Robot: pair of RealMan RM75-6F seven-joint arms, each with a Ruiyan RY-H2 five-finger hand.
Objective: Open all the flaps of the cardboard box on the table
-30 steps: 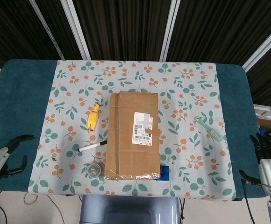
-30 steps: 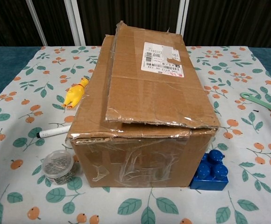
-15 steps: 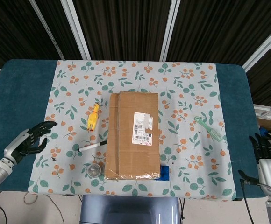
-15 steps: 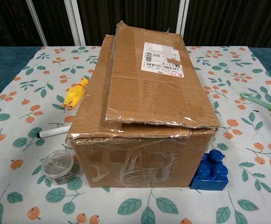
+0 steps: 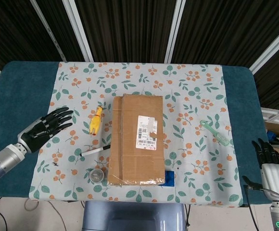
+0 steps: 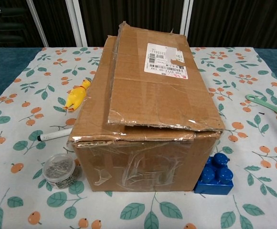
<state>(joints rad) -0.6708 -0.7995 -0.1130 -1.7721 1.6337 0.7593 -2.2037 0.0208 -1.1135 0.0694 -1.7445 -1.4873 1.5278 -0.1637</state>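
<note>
Brown rectangular cardboard box [image 5: 136, 140] located at centre of the table, on the floral-print tablecloth [image 5: 187, 96] with orange fruit and green leaf pattern. Top flaps closed, the right-hand flap overlapping the left-hand one; white shipping label [image 5: 147, 133] affixed to the upper flap. Clear tape visible on the near face in chest view; near edge of the upper flap torn and slightly lifted.

Left hand [image 5: 46, 128], black, positioned above the left edge of the tablecloth, well apart from the box. Fingers extended and spread wide, directed toward the box; nothing held. Visible in head view, with fingertips also at the upper left of chest view.

Right hand [image 5: 269, 161] positioned off the right edge of the table, near the lower right corner of head view. Dark fingers pointing upward, slightly apart; nothing held. No contact with table or box.

Adjacent items:
- Yellow rubber chicken toy [image 5: 96, 120] lying just left of the box, apart from it.
- White marker pen with black cap [image 5: 95, 151] lying at an angle, one end near the left wall of the box.
- Small round clear container of metal pins [image 6: 59, 170] near the front left corner of the box.
- Blue plastic building brick [image 6: 215, 174] touching the front right corner of the box.
- Light green brush [image 5: 216, 133] lying to the right, well apart from the box.
</note>
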